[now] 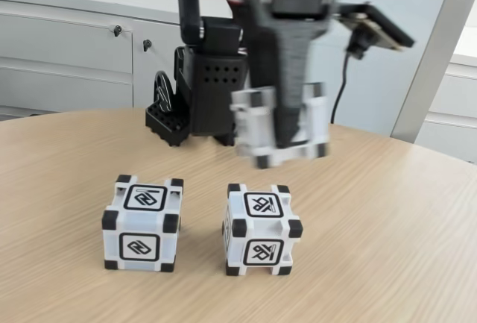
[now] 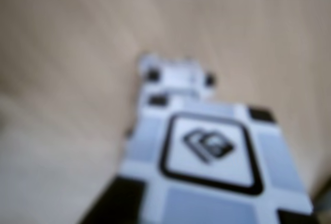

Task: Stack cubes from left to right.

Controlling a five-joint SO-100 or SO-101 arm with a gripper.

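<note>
End effector clamps a lifted cube, airborne above the desk, behind the right cube. Left cube sits near the front edge. Best to square its faces over the right cube, then lower straight.

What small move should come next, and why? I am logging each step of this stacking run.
Probably carry the held cube forward and lower it onto the right cube. The gripper has it clamped in the air, above and behind that cube, whose top is bare. The left cube stands apart on the table.
</note>
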